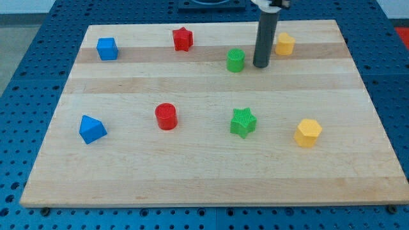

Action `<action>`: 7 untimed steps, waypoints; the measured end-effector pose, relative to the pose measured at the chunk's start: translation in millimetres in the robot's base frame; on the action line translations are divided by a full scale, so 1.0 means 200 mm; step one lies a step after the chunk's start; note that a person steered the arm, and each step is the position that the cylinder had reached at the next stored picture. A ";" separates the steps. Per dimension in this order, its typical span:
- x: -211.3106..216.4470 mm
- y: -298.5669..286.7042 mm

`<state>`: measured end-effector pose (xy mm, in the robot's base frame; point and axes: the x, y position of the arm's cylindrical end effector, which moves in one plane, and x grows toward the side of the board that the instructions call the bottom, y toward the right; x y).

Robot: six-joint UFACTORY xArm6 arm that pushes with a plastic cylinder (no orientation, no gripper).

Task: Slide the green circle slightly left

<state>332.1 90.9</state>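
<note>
The green circle (236,60) is a short green cylinder near the view's top, right of centre on the wooden board (204,172). My tip (261,66) stands just to the right of it, with a small gap between them. The dark rod rises from the tip to the view's top edge. A yellow block (284,44) sits just right of the rod and slightly higher in the view.
A red star (183,39) and a blue cube (107,48) lie left of the green circle along the top. Lower down are a blue triangular block (92,129), a red cylinder (166,116), a green star (243,122) and a yellow hexagon (308,133).
</note>
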 end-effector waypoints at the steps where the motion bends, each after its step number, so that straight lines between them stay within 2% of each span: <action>1: 0.00 -0.16; 7: 0.00 -0.84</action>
<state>332.0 -76.2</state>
